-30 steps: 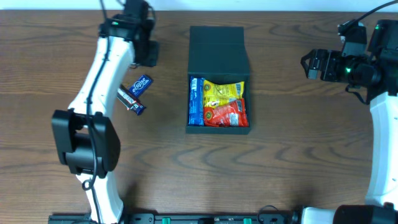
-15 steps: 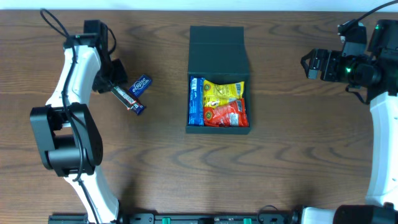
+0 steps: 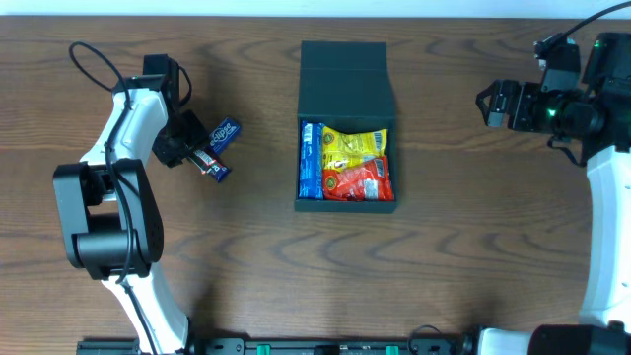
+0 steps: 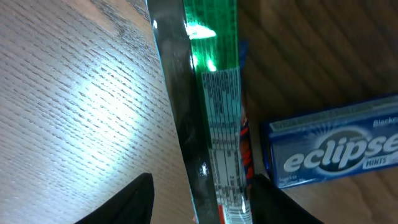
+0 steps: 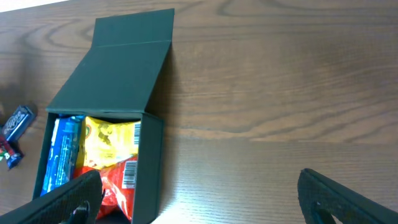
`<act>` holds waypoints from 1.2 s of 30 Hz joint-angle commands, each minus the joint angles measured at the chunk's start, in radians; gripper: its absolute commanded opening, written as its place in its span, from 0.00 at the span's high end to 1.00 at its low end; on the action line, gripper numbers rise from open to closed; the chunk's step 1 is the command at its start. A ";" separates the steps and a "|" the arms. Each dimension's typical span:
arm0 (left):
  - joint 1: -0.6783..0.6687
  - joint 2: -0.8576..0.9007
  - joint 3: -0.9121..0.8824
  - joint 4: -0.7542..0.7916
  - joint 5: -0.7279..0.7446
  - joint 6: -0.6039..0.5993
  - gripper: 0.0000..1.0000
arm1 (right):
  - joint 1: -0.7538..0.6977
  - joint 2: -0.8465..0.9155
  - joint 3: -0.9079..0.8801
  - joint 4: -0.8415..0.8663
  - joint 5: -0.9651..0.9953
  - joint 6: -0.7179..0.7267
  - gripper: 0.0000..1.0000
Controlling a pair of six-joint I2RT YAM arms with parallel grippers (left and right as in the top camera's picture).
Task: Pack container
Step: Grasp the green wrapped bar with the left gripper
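Observation:
The container (image 3: pixel 345 67) is a dark teal-grey box in the table's middle, with its flap lid open toward the back. It holds a blue packet (image 3: pixel 312 160), a yellow packet (image 3: pixel 355 146) and a red packet (image 3: pixel 357 182). It also shows in the right wrist view (image 5: pixel 149 162). A long snack bar (image 3: pixel 210 163) and a blue Eclipse mints pack (image 3: pixel 225 133) lie left of the box. My left gripper (image 3: pixel 182 146) is low over the bar's left end. In the left wrist view its open fingers (image 4: pixel 202 190) straddle the bar (image 4: pixel 221 118), with the mints (image 4: pixel 333 149) beside it. My right gripper (image 3: pixel 490 104) is open and empty (image 5: pixel 199 199).
Brown wooden table (image 3: pixel 444 247). The left arm's white links and black base (image 3: pixel 104 227) stand at the left edge, and the right arm (image 3: pixel 606 217) runs along the right edge.
My left arm has swung from the table's back toward the left and come down onto the snack bar's end. The right arm and the box have not moved.

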 commanded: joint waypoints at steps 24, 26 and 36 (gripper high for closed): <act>0.003 0.013 -0.074 0.125 0.012 -0.130 0.74 | -0.010 -0.019 0.008 -0.005 -0.008 0.010 0.01; 0.003 0.013 -0.074 0.121 0.012 -0.129 0.74 | -0.010 -0.019 0.008 -0.004 -0.008 0.010 0.01; 0.003 0.007 -0.056 0.099 0.018 -0.042 0.76 | -0.010 -0.019 0.008 -0.004 -0.008 0.010 0.01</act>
